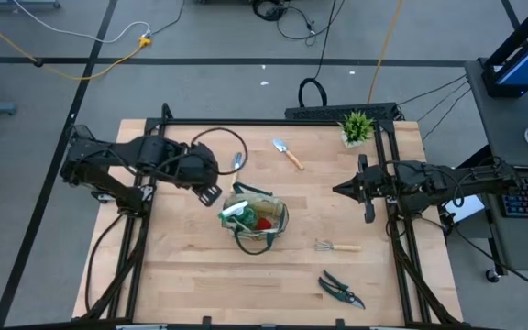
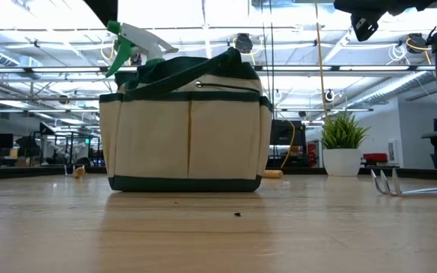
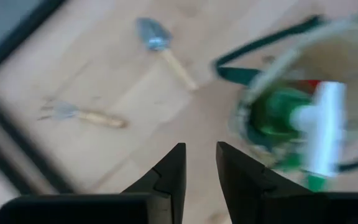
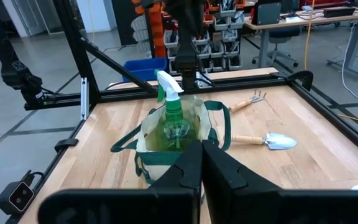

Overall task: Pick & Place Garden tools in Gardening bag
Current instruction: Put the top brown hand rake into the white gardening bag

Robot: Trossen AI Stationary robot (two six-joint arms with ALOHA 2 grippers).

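Note:
The khaki gardening bag (image 1: 255, 220) with dark green trim stands upright on its base mid-table. A green-and-white spray bottle (image 1: 236, 214) sticks out of its top and a red item (image 1: 264, 223) lies inside. On the table lie a trowel (image 1: 289, 153), a small fork (image 1: 238, 162), a small rake (image 1: 337, 246) and dark pruning shears (image 1: 340, 289). My left gripper (image 1: 209, 192) hangs just left of the bag, a little above it; it is empty, its fingers (image 3: 173, 165) a narrow gap apart. My right gripper (image 1: 342, 190) is shut and empty, right of the bag.
A small potted plant (image 1: 357, 126) stands at the far right corner. Dark frame rails (image 1: 273, 120) run along the table's edges. Bare wood (image 1: 181, 275) lies at the near left. The bag's looped handle (image 1: 250, 246) hangs toward the near edge.

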